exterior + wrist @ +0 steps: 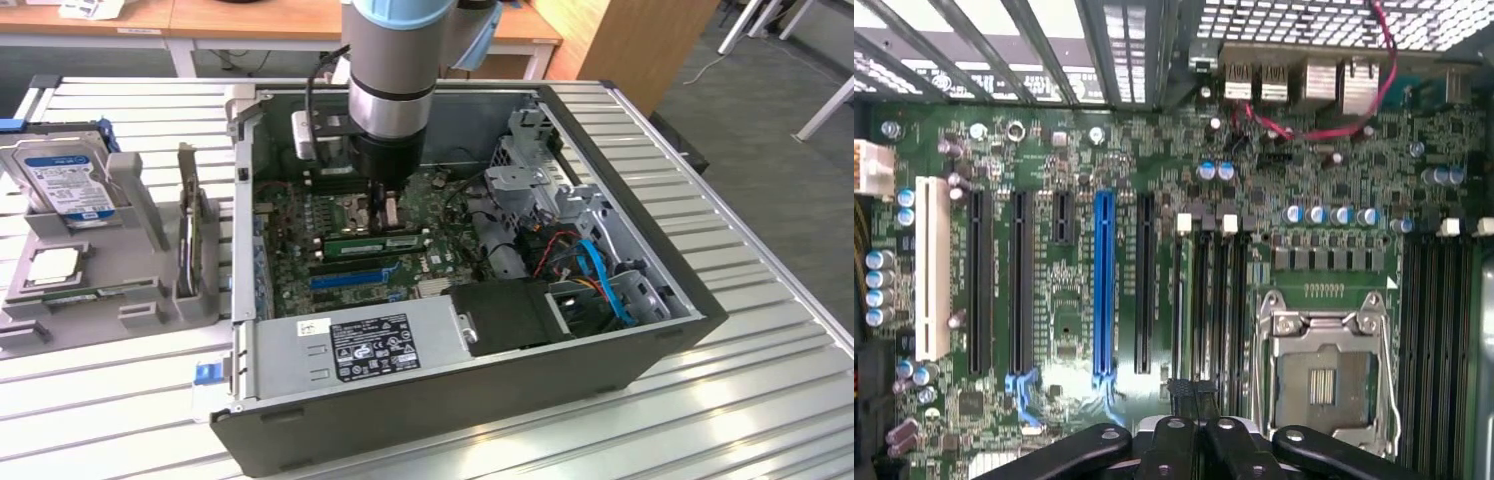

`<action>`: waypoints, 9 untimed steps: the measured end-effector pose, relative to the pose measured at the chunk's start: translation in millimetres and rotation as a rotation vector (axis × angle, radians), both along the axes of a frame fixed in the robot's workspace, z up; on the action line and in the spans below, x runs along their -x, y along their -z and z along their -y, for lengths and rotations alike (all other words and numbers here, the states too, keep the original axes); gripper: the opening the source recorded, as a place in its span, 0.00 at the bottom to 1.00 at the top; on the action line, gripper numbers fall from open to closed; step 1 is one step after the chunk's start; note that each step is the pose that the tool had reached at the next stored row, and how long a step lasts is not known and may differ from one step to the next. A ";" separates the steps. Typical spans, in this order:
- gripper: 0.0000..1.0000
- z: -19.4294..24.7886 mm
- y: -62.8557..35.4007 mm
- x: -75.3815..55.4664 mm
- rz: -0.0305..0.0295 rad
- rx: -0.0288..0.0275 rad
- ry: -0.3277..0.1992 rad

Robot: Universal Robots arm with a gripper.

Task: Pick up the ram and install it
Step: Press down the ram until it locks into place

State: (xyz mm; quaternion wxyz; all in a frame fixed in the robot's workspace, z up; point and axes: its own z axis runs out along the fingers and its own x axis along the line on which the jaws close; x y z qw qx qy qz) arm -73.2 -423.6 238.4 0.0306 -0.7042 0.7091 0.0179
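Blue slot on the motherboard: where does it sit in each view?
Exterior view: the blue slot lies inside the case, between the green stick and the power supply.
Wrist view: the blue slot runs among the black slots.
Shared landmark: the processor socket.

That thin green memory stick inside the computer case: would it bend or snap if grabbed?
The ram looks like a flat circuit board, so it is probably stiff, not floppy. Being thin and narrow, it is likely light. That thinness suggests it could snap under rough force.
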 end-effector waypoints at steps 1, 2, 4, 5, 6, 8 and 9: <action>0.10 0.0 0.0 1.7 0.0010 0.0000 0.000; 0.10 0.0 0.0 3.3 0.0019 -0.0001 0.000; 0.10 0.0 0.0 6.4 0.0037 0.0000 0.000; 0.10 0.0 -0.1 7.7 0.0045 0.0000 0.000; 0.10 0.0 -0.1 8.9 0.0053 0.0000 0.000; 0.10 0.0 -0.1 10.9 0.0065 -0.0001 0.000; 0.10 0.0 -0.2 11.7 0.0069 -0.0001 0.000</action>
